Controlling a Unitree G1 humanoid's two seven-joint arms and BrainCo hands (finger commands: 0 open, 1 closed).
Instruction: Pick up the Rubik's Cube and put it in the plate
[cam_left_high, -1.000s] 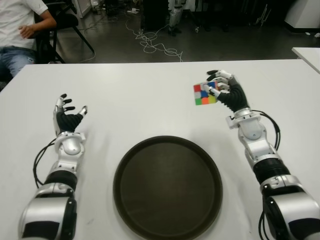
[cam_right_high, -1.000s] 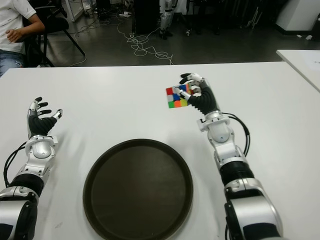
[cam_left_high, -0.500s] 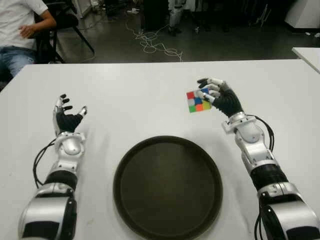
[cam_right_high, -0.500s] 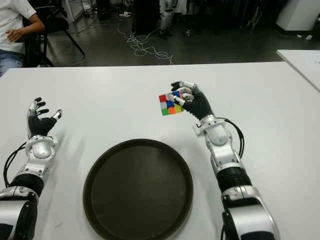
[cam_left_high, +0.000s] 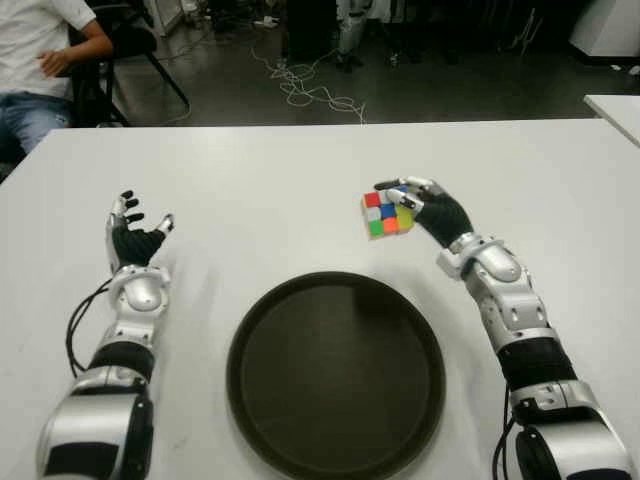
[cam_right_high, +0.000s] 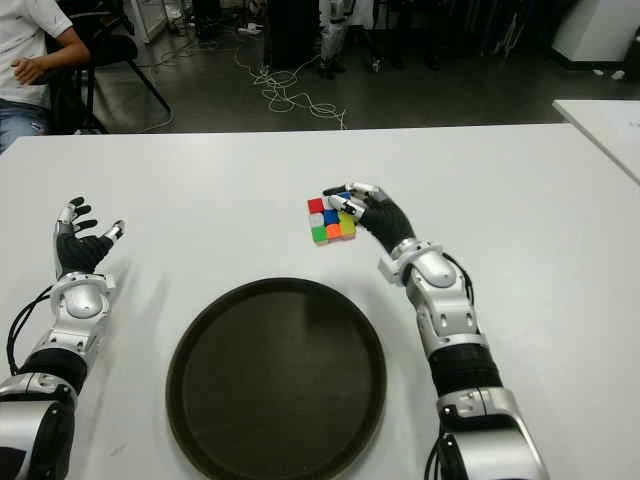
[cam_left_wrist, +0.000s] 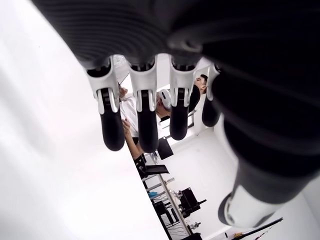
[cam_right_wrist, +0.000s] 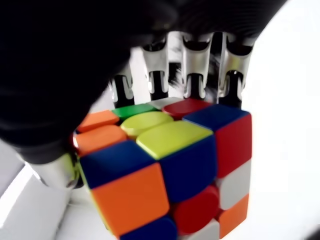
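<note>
My right hand (cam_left_high: 415, 205) is shut on the Rubik's Cube (cam_left_high: 385, 213), holding it above the white table (cam_left_high: 280, 180), just beyond the far right rim of the plate. In the right wrist view the cube (cam_right_wrist: 165, 165) fills the frame with fingers (cam_right_wrist: 192, 65) curled over its far side. The dark round plate (cam_left_high: 336, 372) sits at the table's near middle with nothing in it. My left hand (cam_left_high: 133, 232) shows at the left of the table, fingers spread and holding nothing.
A seated person (cam_left_high: 45, 60) is beyond the table's far left corner. Cables (cam_left_high: 310, 90) lie on the dark floor behind the table. Another white table's corner (cam_left_high: 615, 105) shows at the far right.
My right hand has carried the cube leftward and nearer, lowering it toward the plate's far right rim. The left hand has not moved.
</note>
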